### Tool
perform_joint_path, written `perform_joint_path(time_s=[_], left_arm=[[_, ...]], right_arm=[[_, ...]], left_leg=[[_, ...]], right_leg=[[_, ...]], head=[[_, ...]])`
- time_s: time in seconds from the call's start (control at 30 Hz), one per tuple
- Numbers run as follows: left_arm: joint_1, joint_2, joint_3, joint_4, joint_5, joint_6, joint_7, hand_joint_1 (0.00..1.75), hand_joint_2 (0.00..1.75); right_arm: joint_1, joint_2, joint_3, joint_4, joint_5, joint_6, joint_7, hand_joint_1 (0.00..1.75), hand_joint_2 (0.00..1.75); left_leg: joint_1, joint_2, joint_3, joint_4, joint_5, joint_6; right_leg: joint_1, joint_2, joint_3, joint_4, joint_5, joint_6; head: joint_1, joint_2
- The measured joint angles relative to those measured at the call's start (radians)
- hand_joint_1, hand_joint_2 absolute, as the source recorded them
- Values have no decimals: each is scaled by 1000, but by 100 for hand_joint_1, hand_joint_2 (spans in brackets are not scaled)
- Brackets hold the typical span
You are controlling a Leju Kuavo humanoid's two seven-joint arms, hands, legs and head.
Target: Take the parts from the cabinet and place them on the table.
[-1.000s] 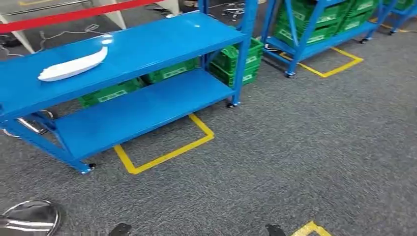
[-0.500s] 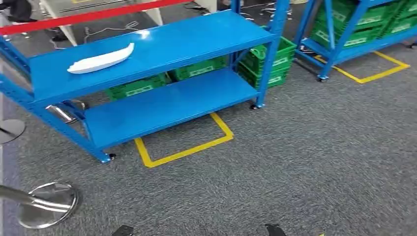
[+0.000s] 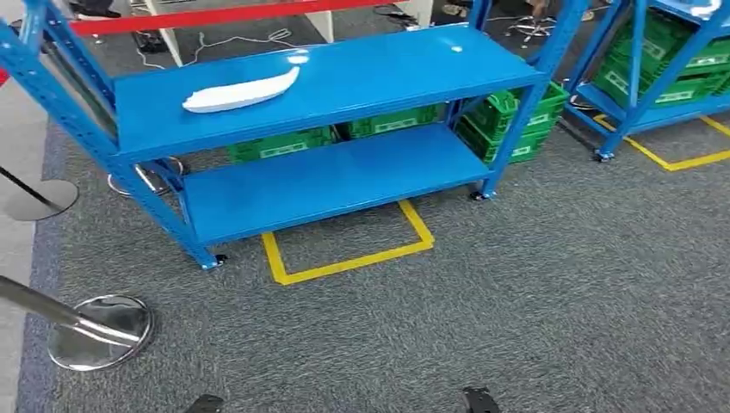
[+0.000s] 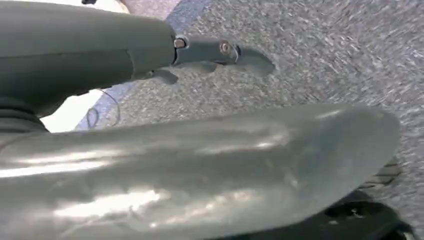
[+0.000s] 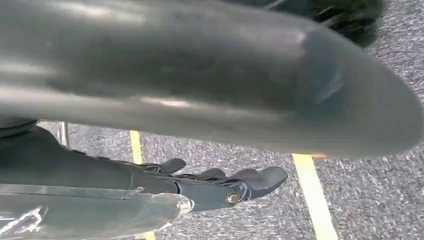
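A long white moulded part (image 3: 241, 90) lies on the top shelf of a blue metal rack (image 3: 387, 64), toward its left end. The rack's lower shelf (image 3: 327, 176) is bare. My left hand (image 4: 215, 55) hangs over grey carpet in the left wrist view, fingers stretched out and holding nothing. In the right wrist view my right hand (image 5: 235, 182) likewise hangs with its fingers extended and nothing in them, above carpet marked with yellow tape. Both hands are far from the rack.
Green crates (image 3: 508, 125) stand behind and beside the rack. A second blue rack (image 3: 633, 64) with green crates stands at the right. Two chrome stanchion bases (image 3: 99, 331) (image 3: 39, 200) sit at the left, with a red belt (image 3: 215, 15) behind. Yellow tape (image 3: 344, 258) marks the carpet.
The whole picture has shifted: the camera has turned, so the rack and white part now sit further right and nearer the middle. Nothing on the rack has moved.
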Motion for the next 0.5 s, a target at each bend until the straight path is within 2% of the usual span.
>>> perform_joint_path(time_s=[0.03,0.07,0.1,0.17,0.2,0.23,0.27,0.3,0.37,0.4,0.43,0.5], left_arm=[[1,0,0,0,0,-2,0,0,0],[2,0,0,0,0,-3,0,0,0],[3,-1,0,0,0,-3,0,0,0],[2,-1,0,0,0,-3,0,0,0],[1,1,0,0,0,-3,0,0,0],[0,1,0,0,0,-3,0,0,0],[1,1,0,0,0,-3,0,0,0],[2,2,0,0,0,-3,0,0,0],[2,3,0,0,0,-3,0,0,0],[1,2,0,0,0,-3,0,0,0],[1,2,0,0,0,-4,0,0,0],[1,1,0,0,0,-5,0,0,0]], right_arm=[[2,0,0,0,0,0,1,0,0],[3,-1,0,0,0,0,1,0,0],[3,-2,0,0,0,0,2,0,0],[1,-2,0,0,0,0,2,0,0],[-1,-1,0,0,0,0,2,0,0],[-3,-1,0,0,0,0,2,0,0],[-2,-1,-1,0,0,-1,3,0,0],[-1,-1,-1,0,0,-1,4,0,0],[1,-1,-1,0,0,-1,8,0,0],[1,-1,-1,0,0,-1,9,0,0],[1,-1,-1,0,0,0,10,0,0],[0,-1,-1,0,1,-1,13,0,0]], left_leg=[[0,-4,1,0,0,0],[1,-7,2,1,0,0],[3,-11,3,2,-1,-2],[10,-19,5,9,-6,-15],[5,-22,1,15,-10,-24],[3,-24,-5,25,-12,-28],[3,-24,-6,21,-7,-31],[3,-24,-5,17,-8,-31],[1,-23,-4,14,-3,3],[1,-23,-4,13,-1,17],[1,-23,-4,13,0,23],[1,-23,-2,9,2,24]], right_leg=[[-1,0,-21,36,-4,2],[-3,0,-19,24,17,4],[-5,0,3,-29,59,6],[-14,1,88,-204,152,15],[-13,13,106,-241,131,19],[-14,17,111,-249,136,-2],[-13,16,107,-248,138,-10],[-15,17,107,-251,142,-11],[-15,17,107,-251,143,-12],[-14,17,107,-251,143,-12],[-13,17,107,-251,144,-14],[-9,17,106,-251,142,-23]], head=[[2,0],[1,0],[1,0],[2,0],[4,0],[5,0],[1,0],[1,0],[-2,0],[-2,0],[-1,0],[-2,0]])
